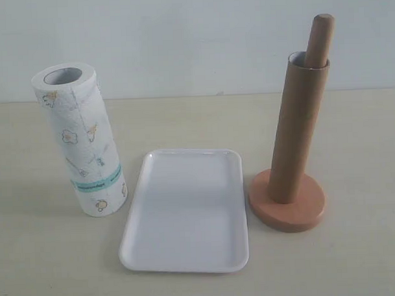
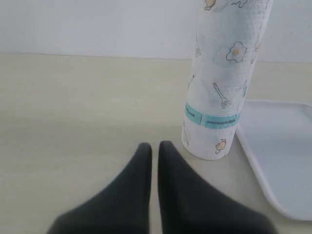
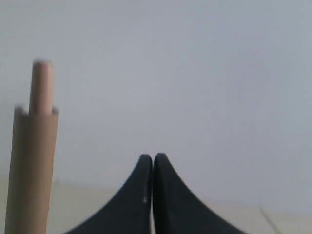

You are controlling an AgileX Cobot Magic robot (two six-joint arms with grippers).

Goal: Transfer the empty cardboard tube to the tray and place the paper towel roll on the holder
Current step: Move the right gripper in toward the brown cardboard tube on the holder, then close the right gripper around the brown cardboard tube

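Exterior view: you saw the tube (image 1: 299, 128) sleeved over the holder (image 1: 287, 213) at the right of the bench (image 1: 45, 257), with the holder's tip poking out of the tube's top. The tray (image 1: 187, 213) lay between holder and roll (image 1: 80, 145). The roll stood upright on the bench just beside the tray's left rim, teal band low. Left wrist view: your left gripper (image 2: 154, 148) hung near the roll's foot, jaws almost touching, gripping nothing. Right wrist view: your right gripper (image 3: 153, 158) sat apart from the tube, jaws pressed together, gripping nothing.
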